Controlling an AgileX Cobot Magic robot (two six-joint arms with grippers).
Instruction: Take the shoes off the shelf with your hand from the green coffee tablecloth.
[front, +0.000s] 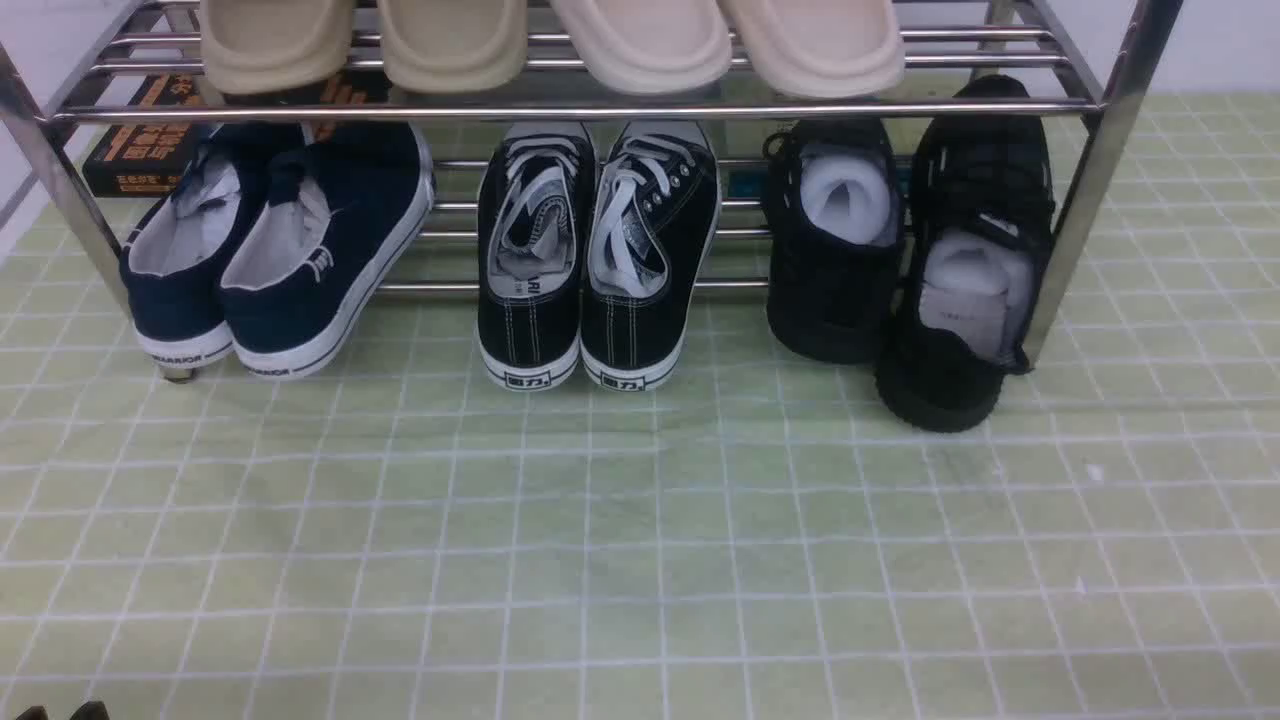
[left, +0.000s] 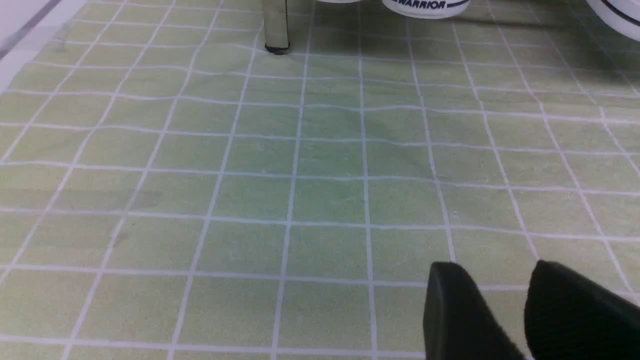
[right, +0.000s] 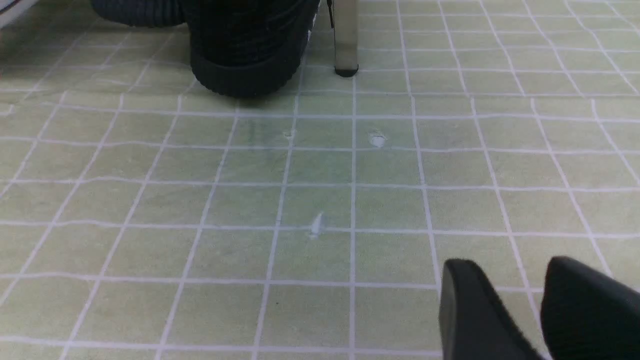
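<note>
Two pincers: left pincer (left: 495, 267) and right pincer (right: 507, 262), both low over the cloth, jaws parted by a narrow gap, nothing held between them.
Cloth (front: 640, 560): pale green with a white grid, bare under both pincers.
White flecks (right: 377, 139): a few, small, on the cloth ahead of the right pincer.
Black shoes (front: 830, 310): right end of the rack's lower tier, heels toward the camera, white paper inside; the right-hand shoe further out, heel down on the cloth just beside the rack's front leg; well apart from the right pincer.
Rack (front: 600, 110): chrome tubes, two tiers.
Canvas sneakers (front: 597, 300): middle of the lower tier, white laces.
Navy slip-ons (front: 270, 290): left end.
Beige slippers (front: 550, 40): upper tier.
Box (front: 140, 150): dark, orange print, behind the rack's left end.
Dark tips (front: 62, 712): bottom-left corner of the front view, perhaps the left pincer, too little showing to tell.
</note>
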